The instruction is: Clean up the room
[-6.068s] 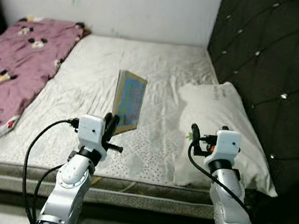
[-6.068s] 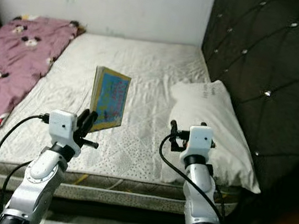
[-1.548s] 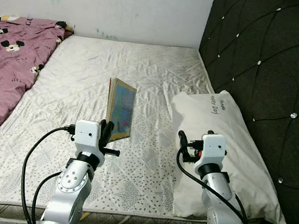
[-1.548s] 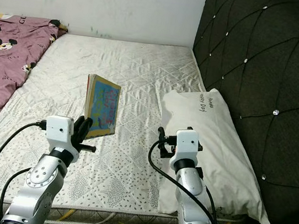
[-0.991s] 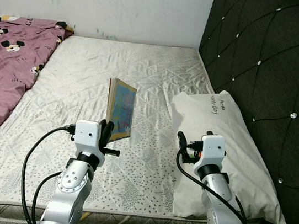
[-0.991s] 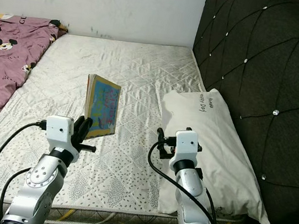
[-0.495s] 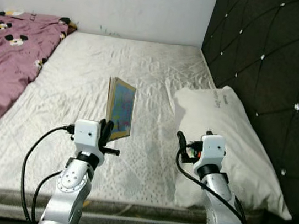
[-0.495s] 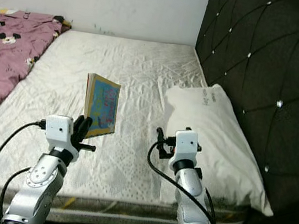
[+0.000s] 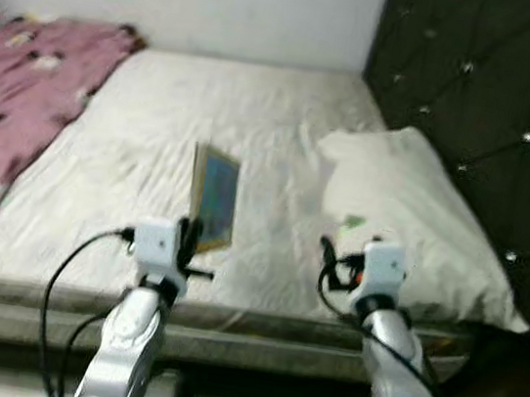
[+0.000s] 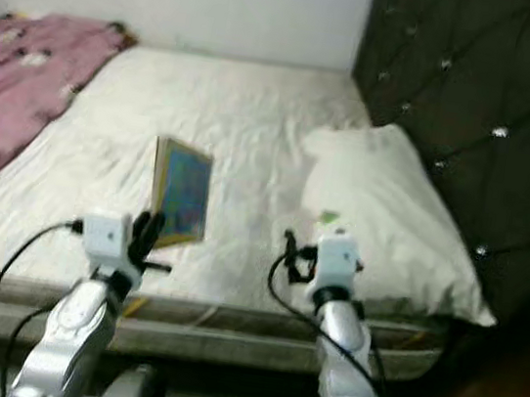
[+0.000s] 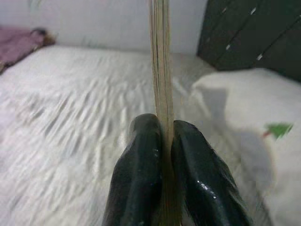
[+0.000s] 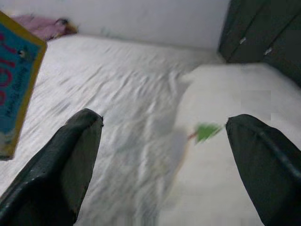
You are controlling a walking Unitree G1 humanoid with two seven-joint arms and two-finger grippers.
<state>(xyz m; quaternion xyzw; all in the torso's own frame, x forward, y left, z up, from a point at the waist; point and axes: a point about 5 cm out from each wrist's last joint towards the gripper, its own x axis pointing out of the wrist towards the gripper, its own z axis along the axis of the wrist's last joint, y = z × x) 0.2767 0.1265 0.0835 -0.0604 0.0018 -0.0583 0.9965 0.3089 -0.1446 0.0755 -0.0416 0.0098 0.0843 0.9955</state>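
Both eye views motion-blurred: book (image 9: pixel 214 197) cover art unreadable, pillow (image 9: pixel 410 219) print just a smear. Pink blanket (image 9: pixel 18 95) cut off at left edge. Green mark on pillow unidentifiable.

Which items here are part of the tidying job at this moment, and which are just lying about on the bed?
In play:
- picture book, held upright above the mattress
- left gripper, shut on the book's edge
- right gripper, open and holding nothing

Just lying about:
- white pillow by the dark tufted headboard
- pink cartoon-print blanket
- bare mattress
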